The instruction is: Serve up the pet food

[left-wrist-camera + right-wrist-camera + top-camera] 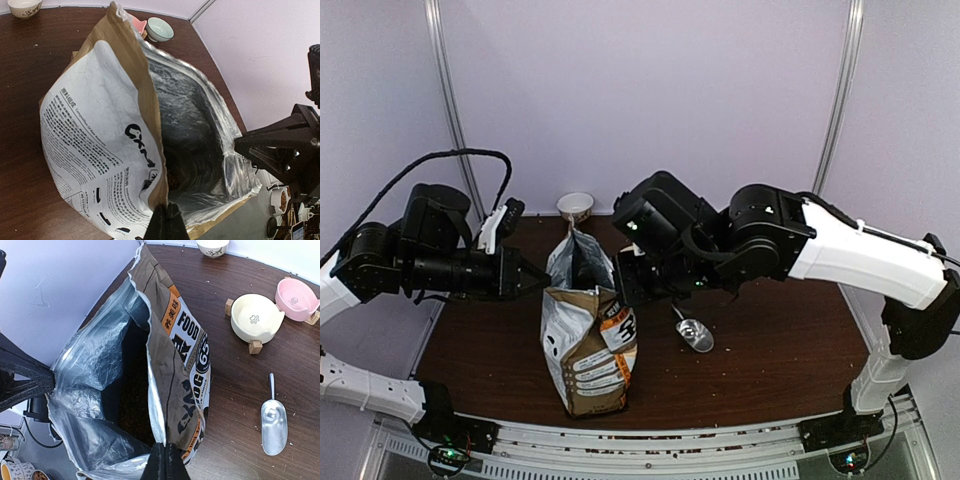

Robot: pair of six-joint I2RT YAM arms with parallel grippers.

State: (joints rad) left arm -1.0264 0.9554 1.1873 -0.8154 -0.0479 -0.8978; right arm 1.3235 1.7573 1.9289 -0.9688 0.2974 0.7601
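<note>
The pet food bag (pixel 588 340) stands upright mid-table with its mouth pulled wide. My left gripper (pixel 535 278) is shut on the bag's left rim, and the left wrist view shows its fingertips (pixel 166 220) pinching that edge. On the opposite rim my right gripper (pixel 625 275) is shut too, clamped on the brown printed wall (pixel 165 460). Deep inside the foil lining lies the pet food (pixel 132 402), a dark heap of small brown pellets, dimly seen as kibble (pixel 175 177) from the left wrist as well.
A silver metal scoop (pixel 695 333) lies on the dark wooden table (pixel 770 350) right of the bag. A cream pet bowl (pixel 256 317) and a pink bowl (pixel 296 299) sit on wooden stands beyond it. A small cup-like bowl (pixel 576 207) stands at the back wall.
</note>
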